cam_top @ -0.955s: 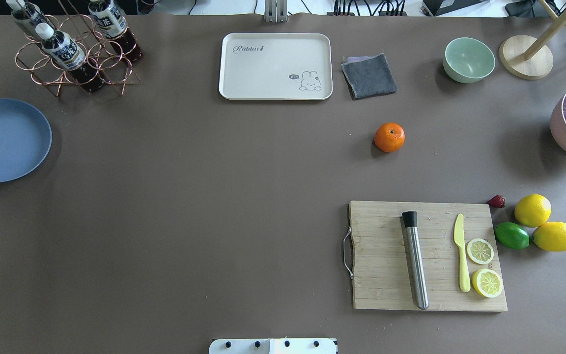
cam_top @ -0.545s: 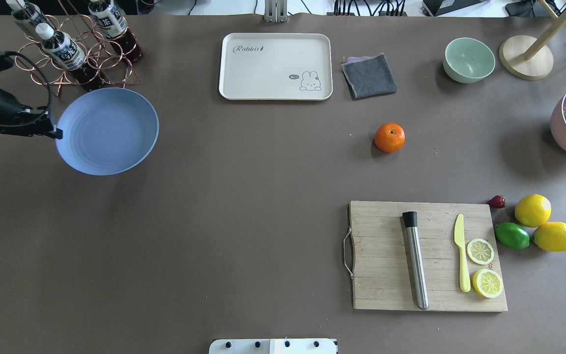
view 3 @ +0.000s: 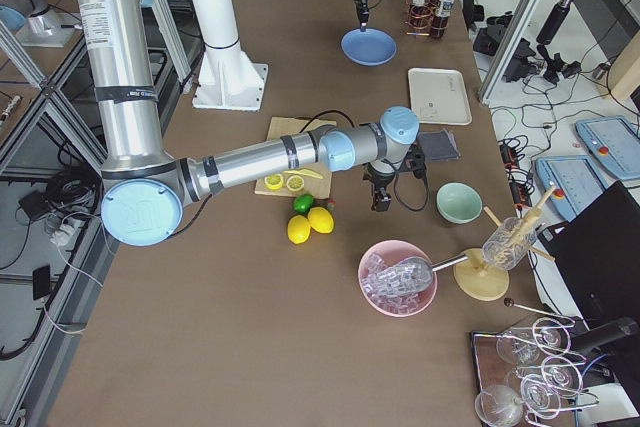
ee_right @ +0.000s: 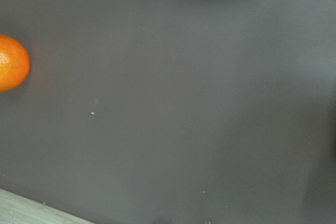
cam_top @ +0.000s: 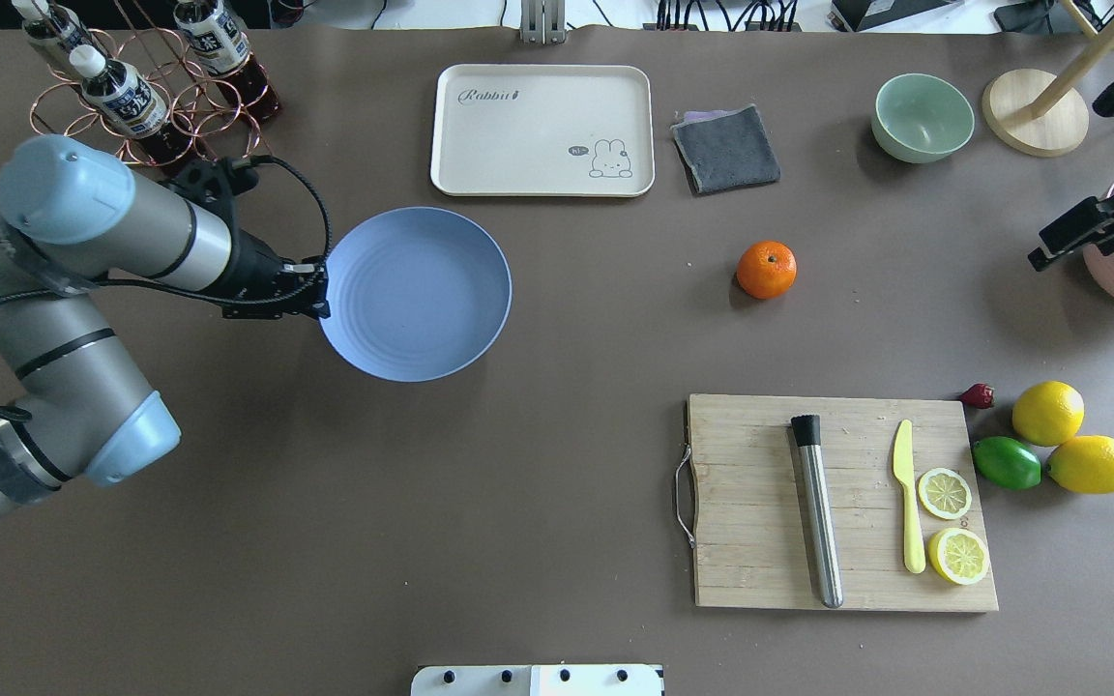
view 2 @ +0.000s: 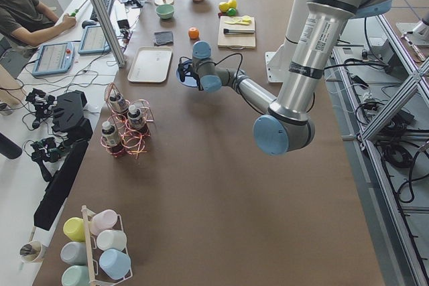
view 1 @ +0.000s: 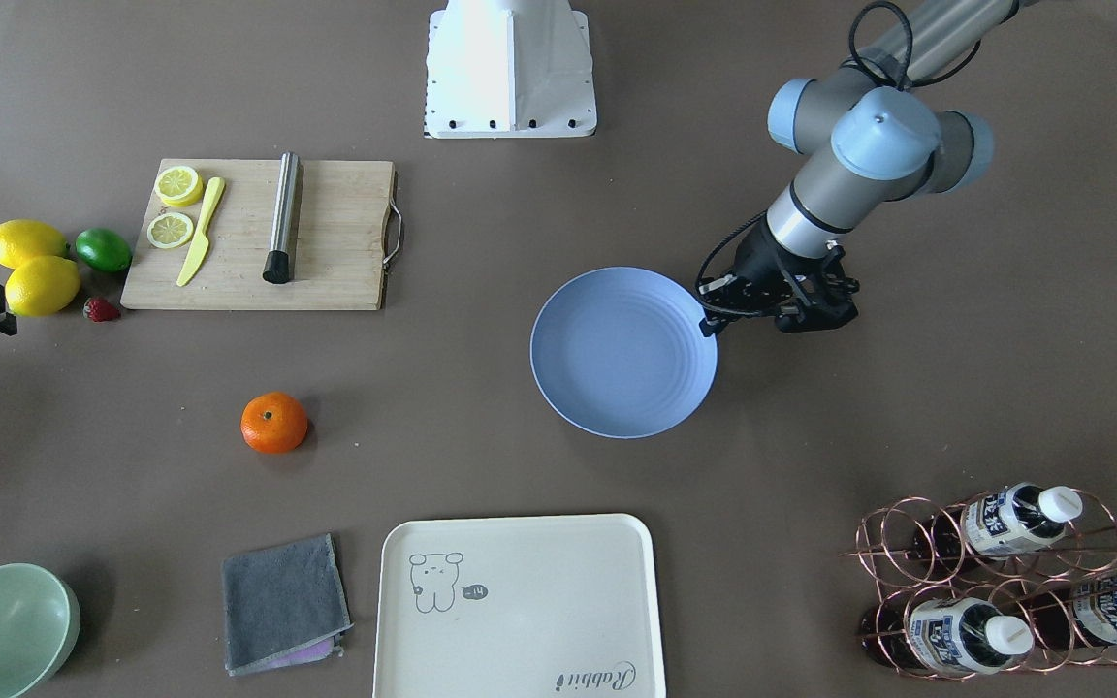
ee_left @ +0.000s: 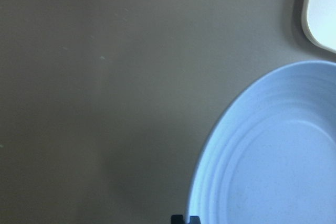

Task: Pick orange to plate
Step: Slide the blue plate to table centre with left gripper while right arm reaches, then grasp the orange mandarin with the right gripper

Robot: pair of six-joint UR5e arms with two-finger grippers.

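The orange [cam_top: 766, 269] rests alone on the brown table, right of centre in the overhead view; it also shows as the orange [view 1: 273, 423] in the front view and at the left edge as the orange [ee_right: 10, 62] in the right wrist view. My left gripper [cam_top: 323, 290] is shut on the left rim of the periwinkle plate [cam_top: 422, 290], which is left of centre, well apart from the orange. The plate [ee_left: 273, 171] fills the left wrist view's lower right. My right gripper [cam_top: 1060, 242] reaches in at the right edge, far from the orange; its fingers are not clear enough to judge.
A cream tray [cam_top: 542, 130], grey cloth [cam_top: 726, 148] and green bowl [cam_top: 923, 117] line the far side. A cutting board [cam_top: 842, 503] with muddler, knife and lemon slices lies near right, beside lemons [cam_top: 1048, 413] and a lime [cam_top: 1007, 463]. A bottle rack [cam_top: 146, 97] stands far left.
The left arm came in and carried the plate from the table's left edge rightward toward the middle. The right gripper has entered further at the right edge. The orange has not moved.
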